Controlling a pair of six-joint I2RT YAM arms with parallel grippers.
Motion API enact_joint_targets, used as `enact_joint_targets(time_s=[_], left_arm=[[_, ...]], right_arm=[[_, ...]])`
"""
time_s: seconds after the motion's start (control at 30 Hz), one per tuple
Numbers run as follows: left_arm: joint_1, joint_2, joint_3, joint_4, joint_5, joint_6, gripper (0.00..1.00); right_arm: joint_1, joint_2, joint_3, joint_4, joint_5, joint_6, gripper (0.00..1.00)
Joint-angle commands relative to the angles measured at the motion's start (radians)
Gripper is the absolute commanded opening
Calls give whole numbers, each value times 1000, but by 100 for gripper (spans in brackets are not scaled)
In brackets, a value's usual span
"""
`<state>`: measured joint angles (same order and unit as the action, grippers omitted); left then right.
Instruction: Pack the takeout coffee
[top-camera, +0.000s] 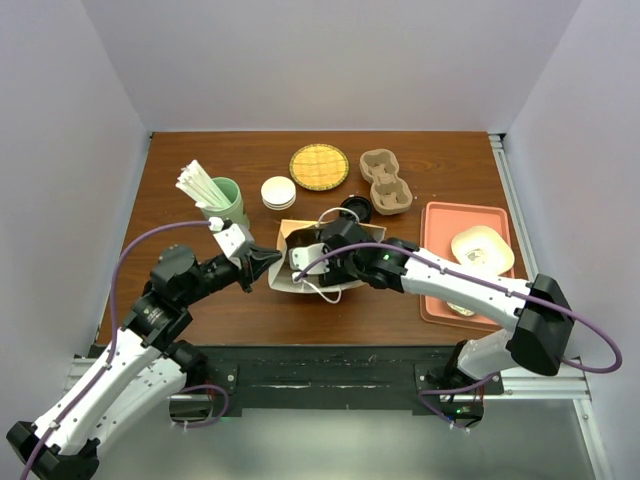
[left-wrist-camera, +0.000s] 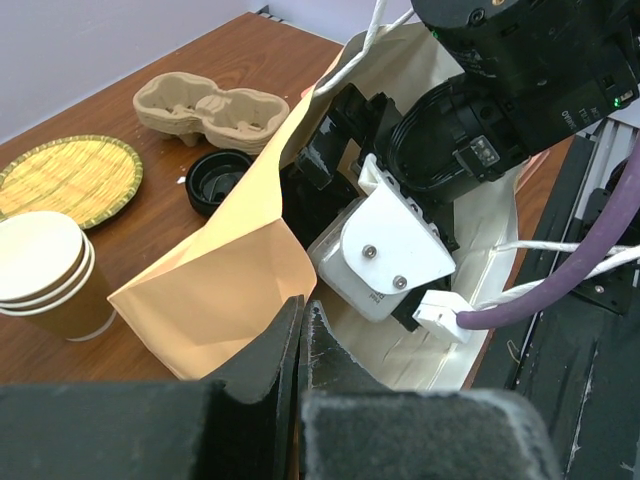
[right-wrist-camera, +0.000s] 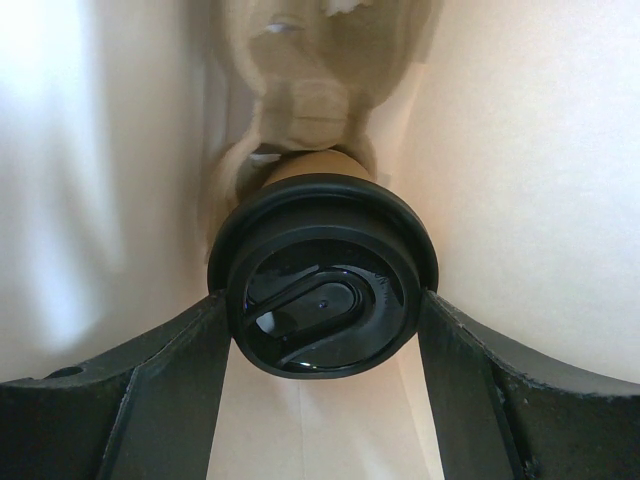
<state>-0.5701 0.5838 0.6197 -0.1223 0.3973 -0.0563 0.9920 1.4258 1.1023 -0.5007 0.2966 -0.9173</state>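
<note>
**Step in hand:** seat the takeout coffee in the paper bag.

1. The left gripper (top-camera: 260, 266) holds the left rim of the paper bag (left-wrist-camera: 230, 270). Its fingers (left-wrist-camera: 270, 370) are pressed together with the paper edge nipped between them, which props the mouth open.
2. The right gripper (right-wrist-camera: 325, 315) is inside the bag. Its fingers (right-wrist-camera: 165, 395) are spread to cup width and bear on both sides of the takeout coffee (right-wrist-camera: 325, 295) just below the black lid. The lid faces the wrist camera, and the bag walls lie close on both sides. It cannot be told whether the cup base rests on the bag floor.

**Procedure, as judged:**
- Hold the rim taut.
- Advance the cup along the bag's axis, clear of the walls, until the base seats flat.
- Release only then, and part the fingers slightly, since the walls are close.
- Withdraw straight and avoid the white cord handle (top-camera: 318, 293).

**Beyond the bag:** a loose black lid (top-camera: 355, 207) lies just behind it. A cardboard cup carrier (top-camera: 386, 180) and a woven coaster (top-camera: 319, 167) lie farther back.
</note>
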Motion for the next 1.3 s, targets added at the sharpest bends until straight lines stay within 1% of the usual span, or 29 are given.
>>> enact_joint_targets(time_s=[0.0,0.2,0.37,0.57,0.63,0.83,0.97,1.03,1.27], left_arm=[[-2,5,51,24,9,29,0],[-2,7,52,21,12,30,0],[-1,8,54,18,11,32,0],[-2,8,52,30,21,1,0],[-1,13,55,33,26,-13,0],[-2,25,57,55,54,-63,0],[-2,30,63,44,55,-59,0],[-2,30,63,42,52,-63,0],[-2,39,71,33,58,-68,0]], right_arm=[[-1,-22,91,30,-1,9,34],[-1,-28,142,-15,-11,20,34],[0,-22,171,-96,-108,44,35],[27,5,140,-72,-146,69,35],[30,9,119,-52,-146,72,35],[40,10,28,96,-111,57,34],[42,22,13,108,-100,49,34],[45,15,-16,158,-59,46,34],[56,-10,-61,246,50,9,34]])
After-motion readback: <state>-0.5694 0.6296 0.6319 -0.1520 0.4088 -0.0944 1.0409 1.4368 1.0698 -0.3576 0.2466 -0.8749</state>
